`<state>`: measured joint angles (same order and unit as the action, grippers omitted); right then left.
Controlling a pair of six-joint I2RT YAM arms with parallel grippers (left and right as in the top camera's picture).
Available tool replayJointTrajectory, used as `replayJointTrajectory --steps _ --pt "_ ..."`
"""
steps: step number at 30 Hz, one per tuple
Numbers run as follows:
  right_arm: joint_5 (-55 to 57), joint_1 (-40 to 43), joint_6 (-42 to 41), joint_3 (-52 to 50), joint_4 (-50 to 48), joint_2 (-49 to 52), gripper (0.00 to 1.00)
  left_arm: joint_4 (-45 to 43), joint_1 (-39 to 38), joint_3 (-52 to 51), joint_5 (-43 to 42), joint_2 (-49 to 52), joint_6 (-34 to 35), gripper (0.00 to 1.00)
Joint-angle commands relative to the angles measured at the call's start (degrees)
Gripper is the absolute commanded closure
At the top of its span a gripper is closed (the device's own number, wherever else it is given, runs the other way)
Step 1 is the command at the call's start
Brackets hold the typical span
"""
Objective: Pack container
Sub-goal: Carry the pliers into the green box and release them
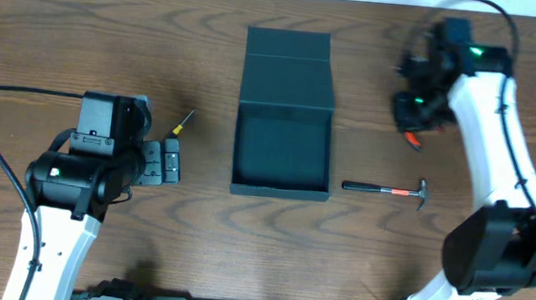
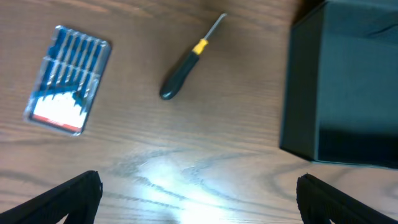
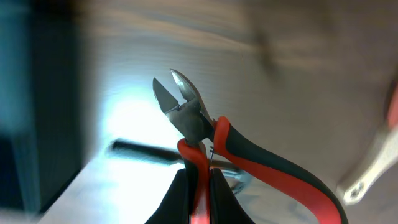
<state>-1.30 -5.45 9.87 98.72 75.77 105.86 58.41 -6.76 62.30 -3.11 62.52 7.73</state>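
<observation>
The dark teal container [image 1: 280, 184] stands open at the table's middle, its lid flap [image 1: 289, 70] lying back; its inside looks empty. Its corner shows in the left wrist view [image 2: 342, 81]. My left gripper [image 1: 166, 161] is open and empty over bare wood [image 2: 199, 205], left of the container. My right gripper [image 1: 415, 114] is right of the container, raised, and shut on one handle of red-and-black cutters [image 3: 193, 118], gripped in the right wrist view [image 3: 199, 193] with the cutter jaws pointing away.
A black screwdriver with a yellow collar [image 1: 184, 121] [image 2: 186, 62] lies left of the container. A small blue case of bits [image 2: 68, 81] lies left of it. A hammer [image 1: 389, 190] lies right of the container's front. A blurred pale and red object [image 3: 373, 168] is at the right edge.
</observation>
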Motion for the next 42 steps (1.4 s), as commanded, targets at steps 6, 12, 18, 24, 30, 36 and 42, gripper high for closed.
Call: replayJointTrajectory --steps 6,12,18,24,30,36,42 --pt "-2.4 -18.6 14.6 7.0 -2.3 -1.7 0.99 2.8 4.6 1.1 2.5 -0.2 1.1 0.02" --pt "-3.5 -26.1 16.7 6.9 -7.1 2.6 0.99 2.8 4.6 1.1 2.5 -0.9 1.1 0.02" --pt "-3.5 -28.4 19.2 6.9 -7.3 9.0 0.99 3.1 4.6 1.1 2.5 -1.6 1.1 0.02" --pt "-5.6 -27.8 19.8 6.9 -5.5 13.8 0.99 3.1 4.6 1.1 2.5 -1.8 1.1 0.02" --pt "-8.0 -27.8 20.4 6.9 -5.7 18.6 0.99 3.1 4.6 1.1 2.5 -1.8 1.1 0.02" --pt "-8.0 -27.8 20.4 6.9 -6.3 23.8 0.99 3.1 4.6 1.1 2.5 -1.8 1.1 0.02" --pt "-8.0 -27.5 20.4 6.9 -6.2 25.0 0.77 3.1 4.6 1.1 2.5 -1.8 1.1 0.02"
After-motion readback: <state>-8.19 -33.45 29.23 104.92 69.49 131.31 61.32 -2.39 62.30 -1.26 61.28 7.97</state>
